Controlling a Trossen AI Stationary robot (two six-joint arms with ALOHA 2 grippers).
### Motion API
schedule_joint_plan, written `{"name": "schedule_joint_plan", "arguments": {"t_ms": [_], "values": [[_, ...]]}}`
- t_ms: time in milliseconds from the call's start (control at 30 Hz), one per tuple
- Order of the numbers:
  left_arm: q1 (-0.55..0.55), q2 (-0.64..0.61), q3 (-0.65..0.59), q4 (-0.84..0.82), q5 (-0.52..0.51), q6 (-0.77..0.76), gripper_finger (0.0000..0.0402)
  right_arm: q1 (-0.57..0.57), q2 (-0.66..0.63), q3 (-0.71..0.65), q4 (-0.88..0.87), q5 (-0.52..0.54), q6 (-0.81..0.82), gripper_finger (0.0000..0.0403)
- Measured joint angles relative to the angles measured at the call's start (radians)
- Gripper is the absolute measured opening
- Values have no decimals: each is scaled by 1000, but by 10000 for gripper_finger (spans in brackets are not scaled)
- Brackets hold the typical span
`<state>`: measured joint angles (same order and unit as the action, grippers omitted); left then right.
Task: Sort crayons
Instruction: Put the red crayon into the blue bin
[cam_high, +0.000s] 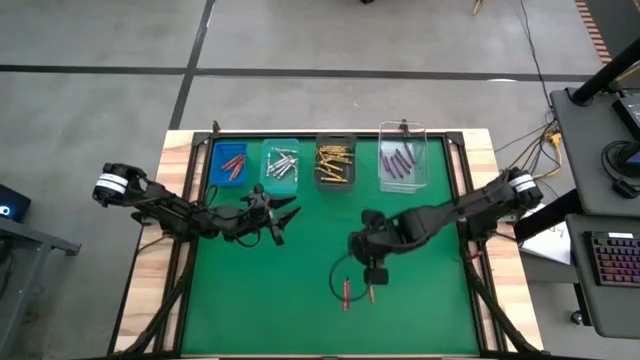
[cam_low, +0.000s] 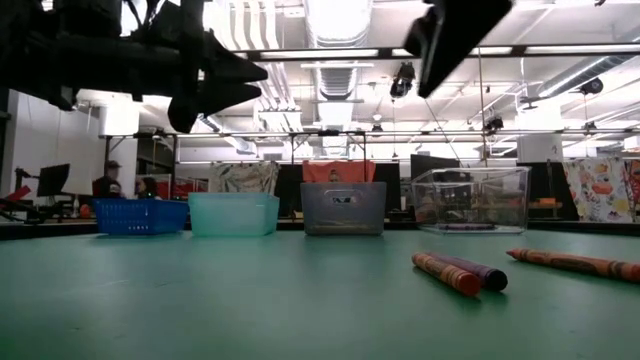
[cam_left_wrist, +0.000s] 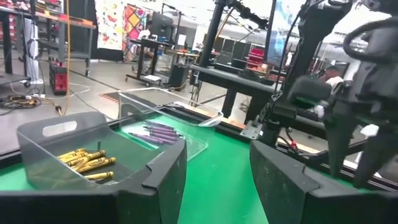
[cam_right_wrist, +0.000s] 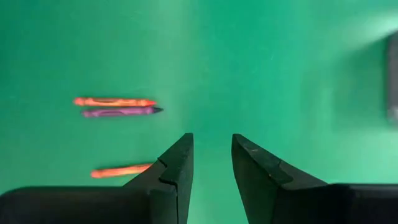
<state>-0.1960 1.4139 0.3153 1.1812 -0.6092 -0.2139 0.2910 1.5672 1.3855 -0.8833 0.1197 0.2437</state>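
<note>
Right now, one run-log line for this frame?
task: sort crayons | left end effector: open, empty, near bins | right end effector: open, empty, above mat | loose crayons: three on mat | status: pick pending

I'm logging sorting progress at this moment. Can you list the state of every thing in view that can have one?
Blue bin: holds red crayons.
Teal bin: holds silver crayons.
Grey bin: holds gold crayons.
Clear bin: holds purple crayons.
Three loose crayons: lying flat on the green mat, unsorted.
Left end effector: open, empty, above the mat near the teal bin.
Right end effector: open, empty, above the loose crayons.
</note>
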Motion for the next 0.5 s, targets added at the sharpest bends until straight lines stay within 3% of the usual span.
{"name": "schedule_joint_plan", "arguments": {"t_ms": [233, 500], "values": [[-4, 0, 0, 0, 1, -5, 159, 85, 4, -40, 1, 1, 384, 91], [0, 0, 28, 42, -10, 92, 159, 126, 5, -84, 0, -94, 776, 84]]}}
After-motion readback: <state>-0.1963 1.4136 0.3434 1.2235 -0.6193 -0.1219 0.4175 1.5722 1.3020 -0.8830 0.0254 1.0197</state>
